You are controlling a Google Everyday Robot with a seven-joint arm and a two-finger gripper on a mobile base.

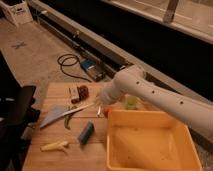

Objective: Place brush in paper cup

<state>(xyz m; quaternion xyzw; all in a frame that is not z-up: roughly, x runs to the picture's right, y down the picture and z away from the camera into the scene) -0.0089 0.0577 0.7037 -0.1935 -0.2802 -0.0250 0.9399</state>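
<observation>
Robot gripper [100,108] over a wooden table [75,159], clamped on one end of the brush [77,110] — its slim length reaching leftward — yellow bin [150,114] just right, blue block [86,133] nearer the camera.

No text, label or number can be read anywhere. The gripper [100,108] is seen just left of the yellow bin [150,115].

A large yellow plastic bin [145,114] fills the lower right of the wooden tabletop [75,159]. A teal rectangular block [86,133] lies just left of the bin, below the end effector [100,107] at mid-frame. A yellow banana-shaped thing [55,146] sits lower left, and a black coiled cable [69,65] lies on the floor, upper left.
</observation>
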